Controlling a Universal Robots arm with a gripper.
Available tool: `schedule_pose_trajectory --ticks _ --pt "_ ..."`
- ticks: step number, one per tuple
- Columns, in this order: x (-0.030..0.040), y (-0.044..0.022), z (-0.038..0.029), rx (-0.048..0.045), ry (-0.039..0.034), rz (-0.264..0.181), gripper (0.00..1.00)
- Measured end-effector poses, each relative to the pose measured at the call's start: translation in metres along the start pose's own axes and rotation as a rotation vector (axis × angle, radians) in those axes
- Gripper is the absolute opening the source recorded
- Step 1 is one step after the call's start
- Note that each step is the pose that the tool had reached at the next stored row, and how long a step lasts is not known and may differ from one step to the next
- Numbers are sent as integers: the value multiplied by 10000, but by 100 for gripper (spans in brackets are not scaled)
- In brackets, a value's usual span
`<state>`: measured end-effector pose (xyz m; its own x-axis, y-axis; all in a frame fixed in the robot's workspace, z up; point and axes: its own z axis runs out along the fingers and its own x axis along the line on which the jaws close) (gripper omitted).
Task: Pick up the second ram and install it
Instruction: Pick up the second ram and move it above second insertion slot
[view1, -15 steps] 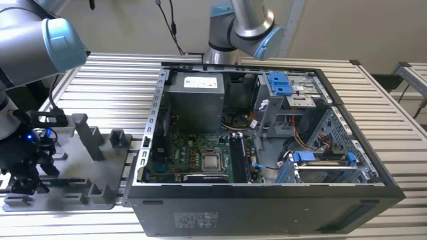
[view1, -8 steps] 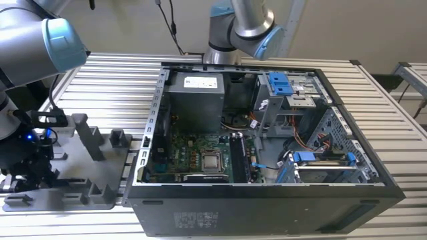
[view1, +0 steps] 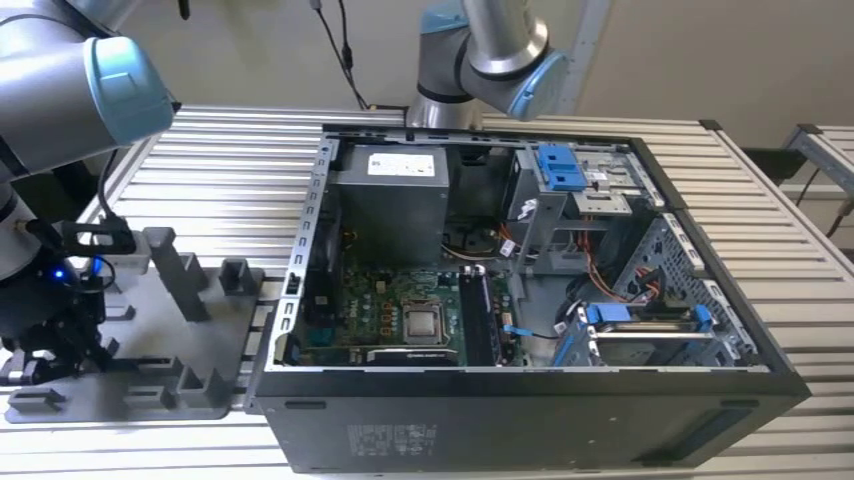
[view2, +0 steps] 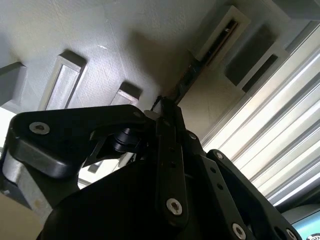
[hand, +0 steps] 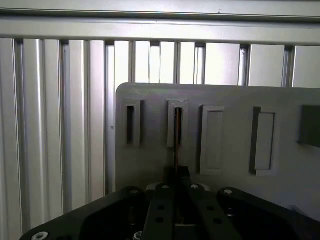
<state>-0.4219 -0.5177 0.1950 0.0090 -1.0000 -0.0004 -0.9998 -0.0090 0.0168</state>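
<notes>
At the exterior view's left, the arm (view1: 80, 75), a smooth silver tube with pale blue caps on its joints, bends down over a matte grey plastic tray (view1: 227, 335) studded with upright blocks. The tray lies on the desk (view1: 200, 150), whose top is made of long ribbed aluminium slats.

In both wrist views the black fingers (hand: 172, 176) (view2: 167, 117) are flat bolted links dotted with bright screw heads. They are drawn almost together, and the thin edge of the second ram (hand: 176, 137) (view2: 191, 76) runs straight in between them, so they look clamped on it. The ram shows edge-on as a slim, dark, straight stick. Its far end stands in the narrow slot of a raised rectangular block (hand: 170, 125), one of a row of framed blocks on the tray's faintly grained surface.

In the middle of the desk, well apart from the ram, an open black sheet-metal computer case (view1: 534, 415) lies on its side. A green motherboard (view1: 387, 300) lies flat on its floor, with a boxy grey power supply (view1: 394, 200) behind it and bright blue plastic brackets (view1: 561, 165) nearby.
</notes>
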Motion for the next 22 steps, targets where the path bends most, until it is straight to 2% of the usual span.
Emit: schedule_pose_trajectory --ticks 14,16,22 --pt "2 1 -2 0 2 0 14" --pt "2 2 -36 -1 11 -1 14" --pt "0 12 -191 -1 49 -2 14"
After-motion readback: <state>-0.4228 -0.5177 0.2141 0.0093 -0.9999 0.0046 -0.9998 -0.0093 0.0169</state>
